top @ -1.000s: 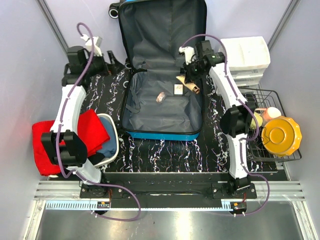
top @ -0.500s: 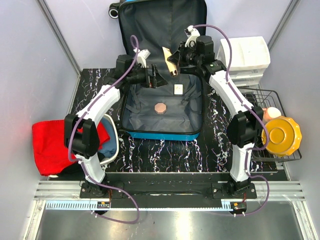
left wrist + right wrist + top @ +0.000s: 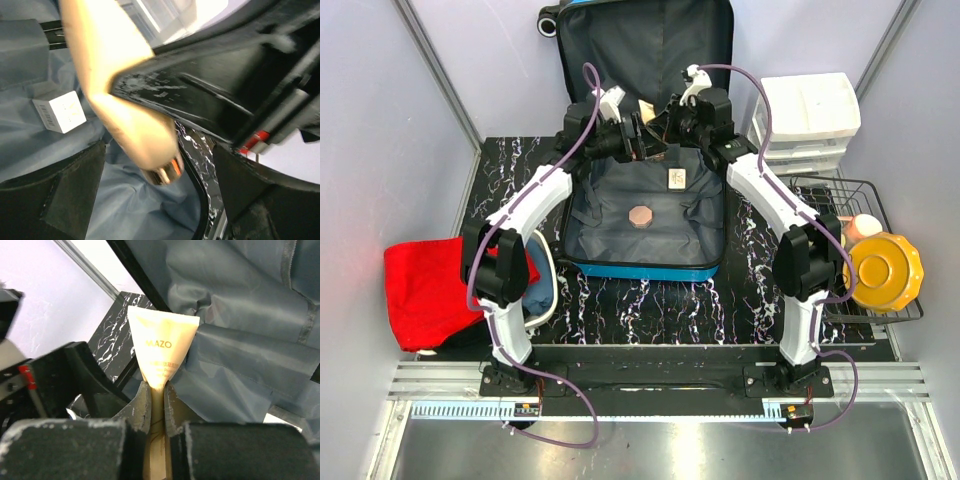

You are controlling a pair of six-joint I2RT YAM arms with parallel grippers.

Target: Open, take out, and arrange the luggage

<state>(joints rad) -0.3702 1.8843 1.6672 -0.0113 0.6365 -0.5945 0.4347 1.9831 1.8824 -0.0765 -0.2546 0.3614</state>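
Cream tube (image 3: pixel 162 347) pinched in right pincer (image 3: pixel 157 394) — left pincer (image 3: pixel 642 139) wide — over luggage (image 3: pixel 610 222).

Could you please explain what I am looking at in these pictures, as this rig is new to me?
Two white robot arms are bolted to a black marbled table. The wide picture is from a camera overhead; each close-up is from a wrist camera. On the table lies an open blue suitcase holding a small round item and a white box. A red cloth and white tub sit left; a drawer unit and a wire basket with a yellow dish sit right. The right end effector is shut on a cream tube above the suitcase; the left end effector is open beside it.
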